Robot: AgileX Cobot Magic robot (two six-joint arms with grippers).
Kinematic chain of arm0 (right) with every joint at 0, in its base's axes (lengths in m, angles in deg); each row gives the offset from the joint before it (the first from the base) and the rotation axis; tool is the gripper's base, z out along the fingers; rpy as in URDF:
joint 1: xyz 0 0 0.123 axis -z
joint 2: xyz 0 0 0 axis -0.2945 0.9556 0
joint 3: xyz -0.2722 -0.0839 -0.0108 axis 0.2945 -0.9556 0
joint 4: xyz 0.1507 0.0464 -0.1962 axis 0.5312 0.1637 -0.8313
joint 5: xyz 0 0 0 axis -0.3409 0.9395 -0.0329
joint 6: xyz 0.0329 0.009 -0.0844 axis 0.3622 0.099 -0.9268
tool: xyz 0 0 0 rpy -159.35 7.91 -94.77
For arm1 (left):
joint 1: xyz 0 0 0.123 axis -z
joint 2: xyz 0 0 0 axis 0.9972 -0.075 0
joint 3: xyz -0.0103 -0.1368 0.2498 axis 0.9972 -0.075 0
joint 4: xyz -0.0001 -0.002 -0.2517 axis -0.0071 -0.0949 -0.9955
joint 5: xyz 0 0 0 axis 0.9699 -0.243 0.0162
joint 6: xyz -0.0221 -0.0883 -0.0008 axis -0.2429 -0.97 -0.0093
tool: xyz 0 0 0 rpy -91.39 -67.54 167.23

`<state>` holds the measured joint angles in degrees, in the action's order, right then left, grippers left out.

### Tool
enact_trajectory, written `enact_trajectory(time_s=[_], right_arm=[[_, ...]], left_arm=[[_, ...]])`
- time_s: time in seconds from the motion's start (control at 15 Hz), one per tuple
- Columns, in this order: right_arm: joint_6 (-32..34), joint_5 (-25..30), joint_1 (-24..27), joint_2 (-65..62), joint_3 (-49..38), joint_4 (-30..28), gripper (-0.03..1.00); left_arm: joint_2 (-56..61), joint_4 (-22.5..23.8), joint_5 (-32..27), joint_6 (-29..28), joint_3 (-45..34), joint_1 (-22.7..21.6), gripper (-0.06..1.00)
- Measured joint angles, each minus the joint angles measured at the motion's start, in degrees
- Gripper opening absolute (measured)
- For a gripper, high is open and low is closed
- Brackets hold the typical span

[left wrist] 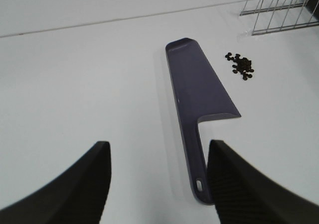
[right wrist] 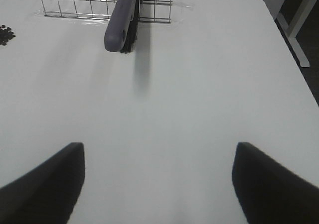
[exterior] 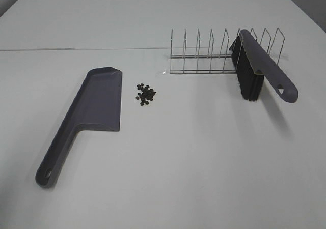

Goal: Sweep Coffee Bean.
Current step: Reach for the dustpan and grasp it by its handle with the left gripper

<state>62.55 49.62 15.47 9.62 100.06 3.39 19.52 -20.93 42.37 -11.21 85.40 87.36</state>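
**Coffee beans beside a dustpan, both grippers spread**

A small loose cluster of dark coffee beans (exterior: 145, 93) lies on a white table (exterior: 193, 163). It sits just beside the broad end of a grey-purple dustpan (exterior: 94, 107), not touching it. Past the beans, well apart from the dustpan, a wire rack (exterior: 204, 58) props up a tilted brush (exterior: 265, 67) with black bristles. The left gripper (left wrist: 158, 144) is spread wide and holds nothing; the dustpan's handle end shows between its fingers. The right gripper (right wrist: 158, 144) is also spread and empty, facing the brush.
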Motion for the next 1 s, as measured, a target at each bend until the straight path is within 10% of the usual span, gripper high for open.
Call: enact_trajectory(time_s=[0.67, 1.0], right_arm=[[0.0, 0.0, 0.0, 0.0, 0.0, 0.0, 0.77], [0.0, 0.0, 0.0, 0.0, 0.0, 0.0, 0.77]], left_arm=[[-45.44, -6.65, -2.12, 0.0, 14.15, 0.11, 0.59], [-56.32, -3.95, 0.34, -4.76, 14.15, 8.65, 0.59]])
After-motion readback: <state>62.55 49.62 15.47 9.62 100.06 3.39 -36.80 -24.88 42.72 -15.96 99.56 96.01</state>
